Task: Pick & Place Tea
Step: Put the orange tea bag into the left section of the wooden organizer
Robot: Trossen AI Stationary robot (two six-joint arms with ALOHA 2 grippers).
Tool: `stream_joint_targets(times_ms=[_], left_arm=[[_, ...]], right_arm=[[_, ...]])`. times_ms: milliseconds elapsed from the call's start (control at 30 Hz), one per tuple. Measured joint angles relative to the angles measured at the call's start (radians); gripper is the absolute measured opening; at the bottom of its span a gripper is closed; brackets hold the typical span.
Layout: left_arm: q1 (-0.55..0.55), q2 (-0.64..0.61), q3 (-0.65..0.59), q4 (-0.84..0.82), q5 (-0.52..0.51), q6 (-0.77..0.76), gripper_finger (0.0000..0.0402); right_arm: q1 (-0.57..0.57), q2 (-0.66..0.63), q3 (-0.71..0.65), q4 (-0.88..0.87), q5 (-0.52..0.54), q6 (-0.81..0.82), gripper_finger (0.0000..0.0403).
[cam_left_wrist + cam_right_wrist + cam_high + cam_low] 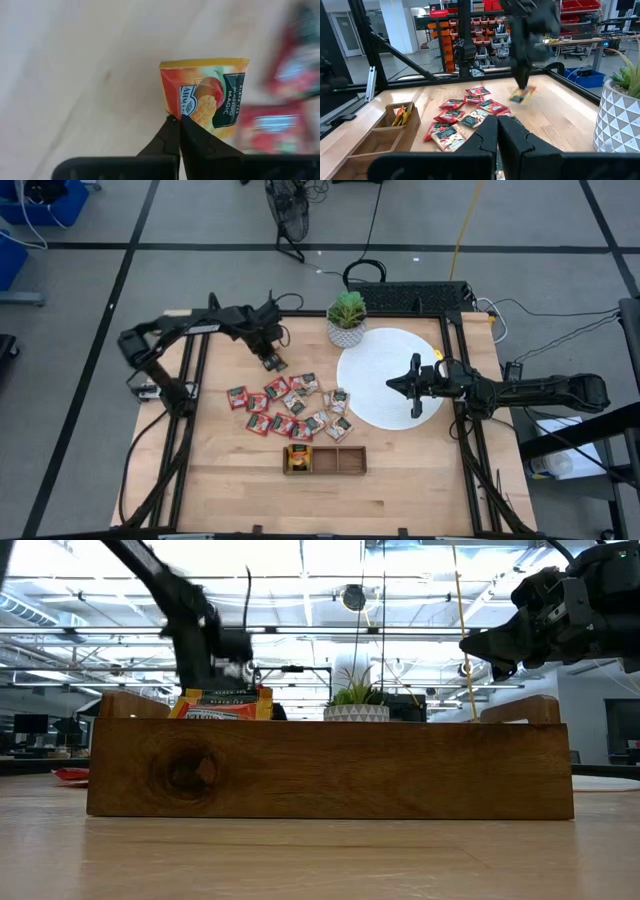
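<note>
Tea sachet (205,97) pinched at its corner by left gripper (177,120); carry level to tray (325,461), avoid swinging.

Pale light-wood desk (230,480): smooth, matt, fine grain. Brown three-compartment wooden tray (330,768): darker wood, visible knot and grain, low satin sheen. Orange-yellow square foil-look tea sachet (207,97) in left gripper (179,120): glossy printed wrapper, crimped top edge. Red square sachets (275,408) on desk: shiny wrappers. White round disc (380,375): flat, matt. White faceted plant pot (620,120): matt, ceramic-looking. Black gripper fingers (512,137): matt plastic-looking.
</note>
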Motion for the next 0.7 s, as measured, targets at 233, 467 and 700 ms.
stream_joint_targets(times_ms=[233, 467, 700], left_arm=[[-0.217, -0.237, 0.000, -0.045, -0.123, -0.121, 0.0002], [-0.581, -0.262, 0.161, -0.350, -0.449, -0.405, 0.0001], [-0.964, -0.046, 0.460, -0.448, -0.648, -0.506, 0.0000]], right_arm=[[0.000, 0.000, 0.000, 0.005, 0.001, 0.000, 0.0000], [0.000, 0.000, 0.000, 0.017, 0.003, 0.000, 0.0000], [0.000, 0.000, 0.000, 0.046, 0.003, 0.006, 0.0000]])
